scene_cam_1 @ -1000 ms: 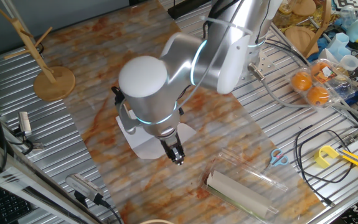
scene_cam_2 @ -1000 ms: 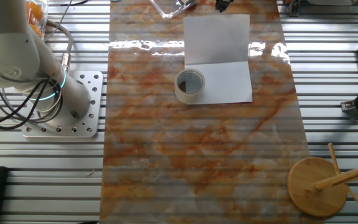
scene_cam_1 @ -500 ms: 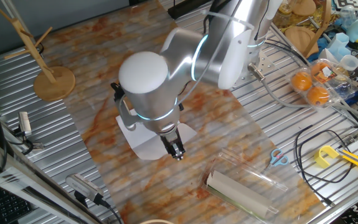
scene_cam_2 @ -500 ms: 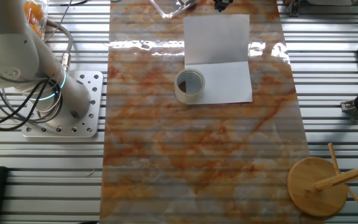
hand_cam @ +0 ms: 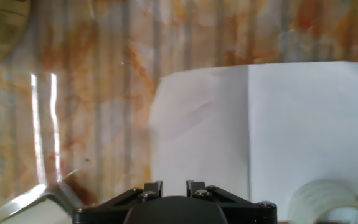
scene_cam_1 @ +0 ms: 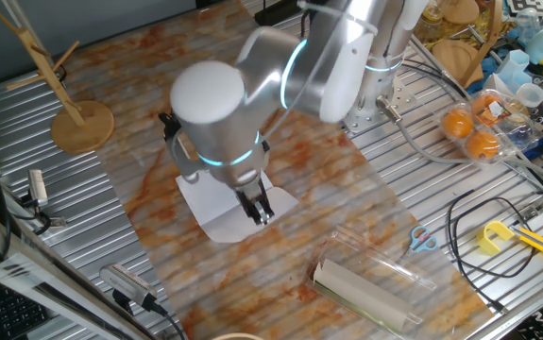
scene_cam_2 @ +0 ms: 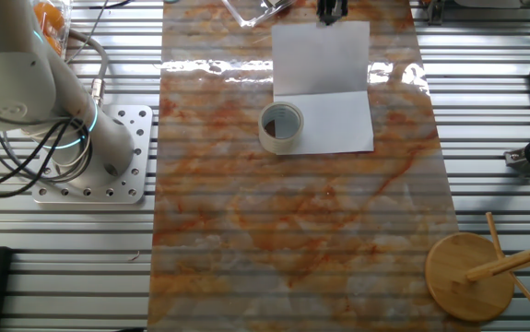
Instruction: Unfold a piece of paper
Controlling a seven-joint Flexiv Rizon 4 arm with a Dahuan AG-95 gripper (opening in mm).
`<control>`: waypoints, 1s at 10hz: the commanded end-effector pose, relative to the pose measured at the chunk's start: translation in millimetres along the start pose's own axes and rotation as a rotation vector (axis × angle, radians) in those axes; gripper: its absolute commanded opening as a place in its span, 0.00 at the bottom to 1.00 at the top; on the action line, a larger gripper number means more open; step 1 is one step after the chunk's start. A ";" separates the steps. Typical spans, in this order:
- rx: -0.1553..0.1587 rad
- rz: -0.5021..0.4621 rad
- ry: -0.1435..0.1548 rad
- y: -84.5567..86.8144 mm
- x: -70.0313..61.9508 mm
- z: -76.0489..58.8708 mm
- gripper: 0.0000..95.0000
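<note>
- Now my black two-finger gripper (scene_cam_1: 263, 213) hangs above one short edge of the plain white rectangular sheet of paper (scene_cam_2: 323, 85); its fingertips (hand_cam: 154, 186) sit close together with a slim gap and hold nothing.
- The paper lies opened flat on the orange-marbled table mat (scene_cam_2: 292, 231), a crease running across its middle.
- A translucent roll of tape (scene_cam_2: 282, 126) rests on the sheet's edge, beside the crease.
- A beige object in a clear plastic tray (scene_cam_1: 365, 288) lies well apart from the paper.
</note>
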State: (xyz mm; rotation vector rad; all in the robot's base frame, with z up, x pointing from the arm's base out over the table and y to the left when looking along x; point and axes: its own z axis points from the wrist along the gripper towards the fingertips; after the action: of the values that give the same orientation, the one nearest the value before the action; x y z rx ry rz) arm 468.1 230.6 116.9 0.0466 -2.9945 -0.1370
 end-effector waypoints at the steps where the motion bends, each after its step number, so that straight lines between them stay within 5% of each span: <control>1: 0.001 -0.005 -0.010 1.1 3.8 16.6 0.20; 10: 0.035 0.012 -0.033 11.1 9.6 53.8 0.20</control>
State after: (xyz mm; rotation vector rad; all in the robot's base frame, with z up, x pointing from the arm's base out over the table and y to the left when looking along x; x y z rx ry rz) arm 448.4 245.0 67.6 0.0306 -3.0279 -0.0840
